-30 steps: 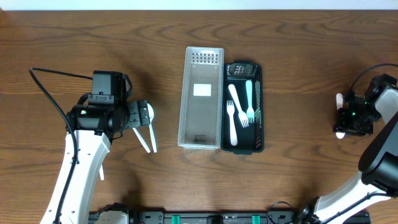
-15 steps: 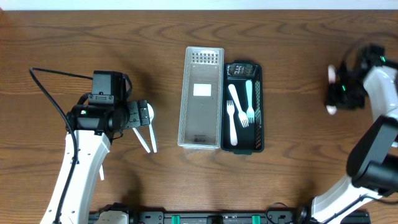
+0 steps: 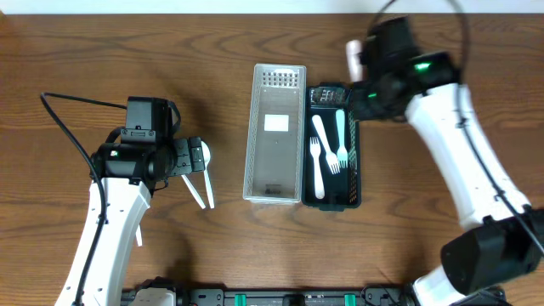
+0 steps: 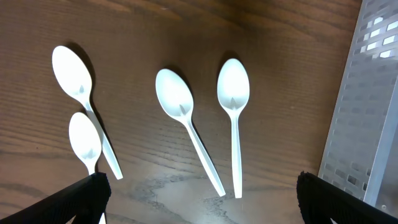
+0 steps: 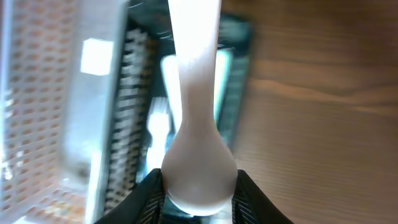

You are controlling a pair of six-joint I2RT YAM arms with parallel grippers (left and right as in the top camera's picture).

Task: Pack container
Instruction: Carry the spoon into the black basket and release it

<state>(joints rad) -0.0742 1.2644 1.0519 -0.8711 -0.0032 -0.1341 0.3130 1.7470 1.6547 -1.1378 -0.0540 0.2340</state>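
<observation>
Container [image 3: 357, 174], black and long, lies in the middle of the overhead frame. The right gripper [image 3: 364, 68] hangs over its upper end and pinches a white spoon [image 5: 196, 124] at the wide end. In the right wrist view the handle points to the top of the frame, with the container blurred behind it.

One container is there, and one clear tray [image 3: 276, 136] touches its left side. Three forks [image 3: 327, 157] lie inside the container, two white and one pale blue. Four white spoons [image 4: 186, 121] lie on the bench [image 3: 399, 246] under the left gripper [image 3: 195, 161], at the left of the overhead frame. Two of them are close together at the left of the left wrist view, and two are nearer to the tray. With the held one, this makes five spoons. The fingers [image 4: 87, 199] of the left gripper are spread wide and hold nothing.

Half a second ago the right gripper was near the right edge of the overhead frame, well apart from the container. Now it has come to the upper middle. The left arm, forks and tray have not moved.
</observation>
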